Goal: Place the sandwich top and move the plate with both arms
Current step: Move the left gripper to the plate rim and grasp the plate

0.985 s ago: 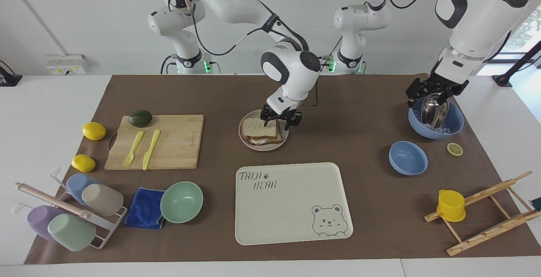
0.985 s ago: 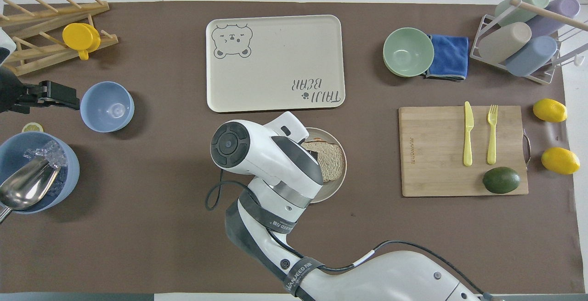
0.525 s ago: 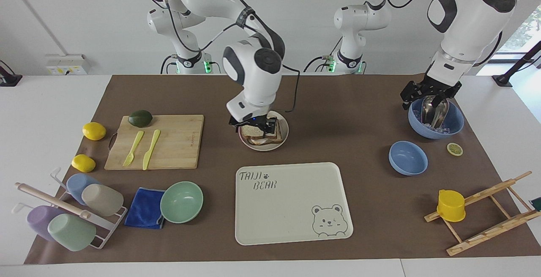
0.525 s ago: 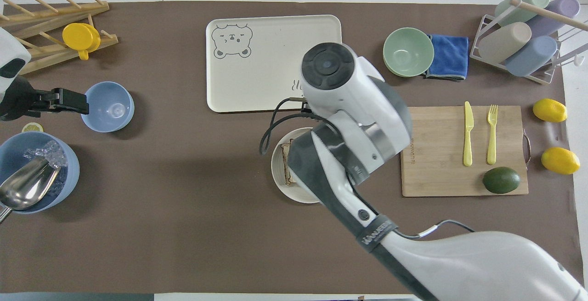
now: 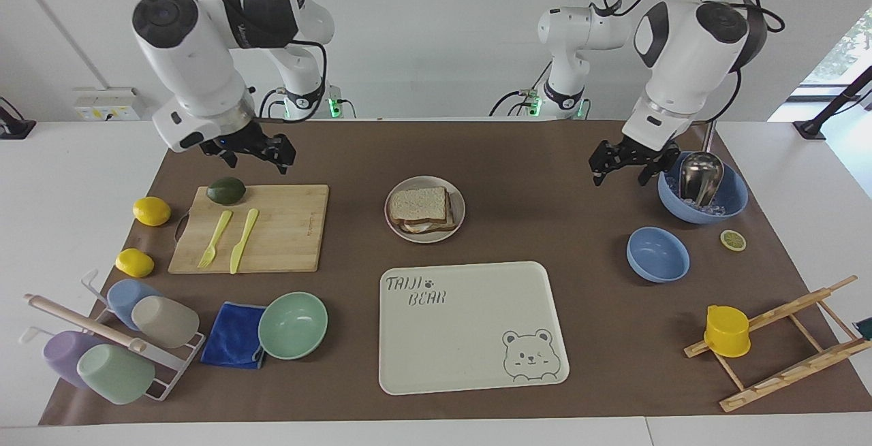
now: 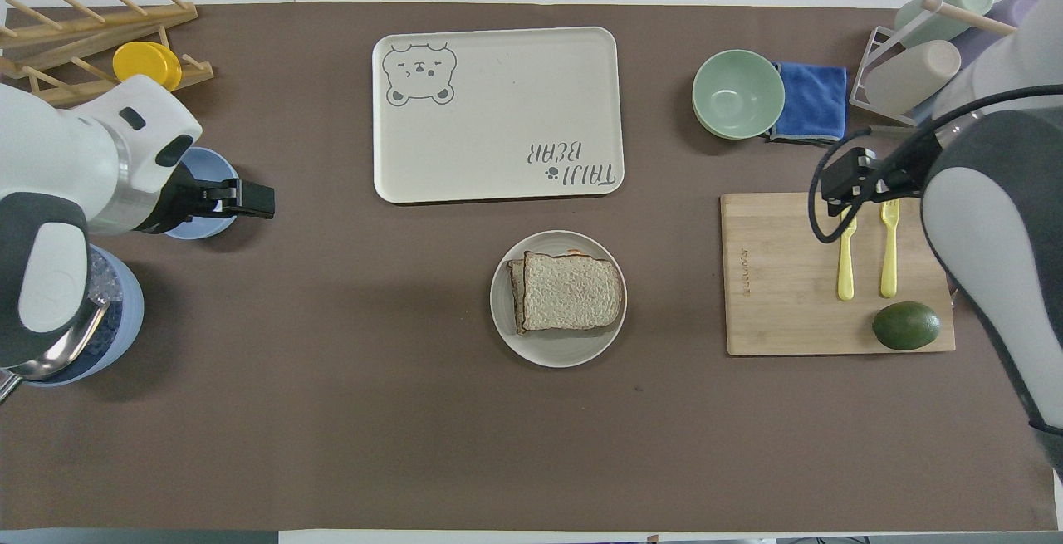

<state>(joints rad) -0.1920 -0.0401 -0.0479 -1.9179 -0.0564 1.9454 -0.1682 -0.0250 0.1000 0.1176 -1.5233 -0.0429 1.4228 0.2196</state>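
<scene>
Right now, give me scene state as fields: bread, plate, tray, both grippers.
sandwich top: lies on the stacked sandwich, nothing gripping it
plate: on the brown mat, nearer to the robots than the tray, not yet moved
tray: bear-print tray
right gripper: raised over the cutting board edge near the avocado, holding nothing
left gripper: raised beside the blue bowl with scoop, holding nothing
</scene>
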